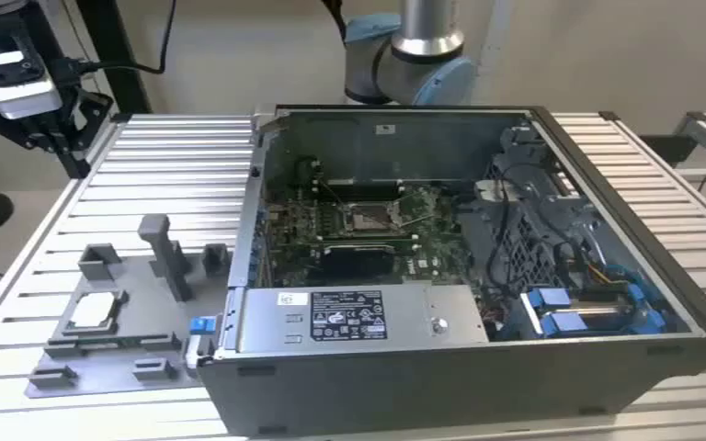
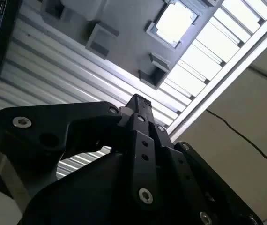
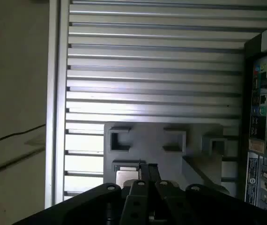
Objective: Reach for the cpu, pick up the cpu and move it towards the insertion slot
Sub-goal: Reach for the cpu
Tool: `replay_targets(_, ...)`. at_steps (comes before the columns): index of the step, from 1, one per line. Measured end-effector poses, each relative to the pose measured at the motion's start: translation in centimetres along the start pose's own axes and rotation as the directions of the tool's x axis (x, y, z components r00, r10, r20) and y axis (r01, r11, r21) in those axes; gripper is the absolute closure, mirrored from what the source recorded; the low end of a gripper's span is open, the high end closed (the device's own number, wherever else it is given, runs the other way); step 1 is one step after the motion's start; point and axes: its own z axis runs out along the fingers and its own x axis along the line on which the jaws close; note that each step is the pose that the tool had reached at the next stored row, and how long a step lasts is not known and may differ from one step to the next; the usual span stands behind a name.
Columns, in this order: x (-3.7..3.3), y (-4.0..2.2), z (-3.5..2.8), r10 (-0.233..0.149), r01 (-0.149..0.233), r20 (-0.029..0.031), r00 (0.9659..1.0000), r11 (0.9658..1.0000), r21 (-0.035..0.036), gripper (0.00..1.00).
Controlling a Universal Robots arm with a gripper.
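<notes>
Item: my gripper (image 2: 137,102), jaws pinched together, empty, held off the cpu (image 2: 174,22), which sits cradled in its grey fixture (image 2: 124,42).

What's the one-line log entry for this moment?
phase: reach | gripper: shut, empty, above table | cpu: in grey fixture, untouched | insertion slot: inside case

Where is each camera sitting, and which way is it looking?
Exterior view: off the arm, up high, looking down into the open computer case and at the cpu on its grey fixture plate; the arm shows behind the case.
First wrist view: rides the arm, looks along the shut end effector to the slatted table.
Second wrist view: rides the arm, looks past the end effector from another side.
Shared: all three see the cpu on the fixture plate.
</notes>
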Motion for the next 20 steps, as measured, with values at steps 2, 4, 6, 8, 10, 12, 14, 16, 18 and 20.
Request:
replay_targets(2,0.0,0.0,0.0,0.0,0.0,0.0,1.0,1.0,0.0,1.0)
replay_targets(4,0.0,0.0,0.0,0.0,0.0,0.0,1.0,1.0,0.0,1.0)
replay_targets(6,0.0,0.0,0.0,0.0,0.0,0.0,1.0,1.0,0.0,1.0)
replay_targets(8,0.0,0.0,0.0,0.0,0.0,0.0,1.0,1.0,0.0,1.0)
replay_targets(10,0.02,0.0,-0.01,0.0,0.0,-0.0002,1.0,1.0,0.0001,1.0)
replay_targets(12,0.02,0.0,-0.01,0.0,0.0,-0.0001,1.0,1.0,0.0001,1.0)
replay_targets(14,0.03,-0.02,0.01,0.0,0.0,0.0,1.0,1.0,-0.0001,1.0)
replay_targets(16,0.06,-0.4,0.03,0.0,0.0,-0.0001,1.0,1.0,0.0,1.0)
replay_targets(18,0.1,-1.16,0.05,0.0,0.0,-0.0001,1.0,1.0,0.0,1.0)
replay_targets(20,0.17,-2.07,0.11,0.0,0.0,0.0,1.0,1.0,0.0,1.0)
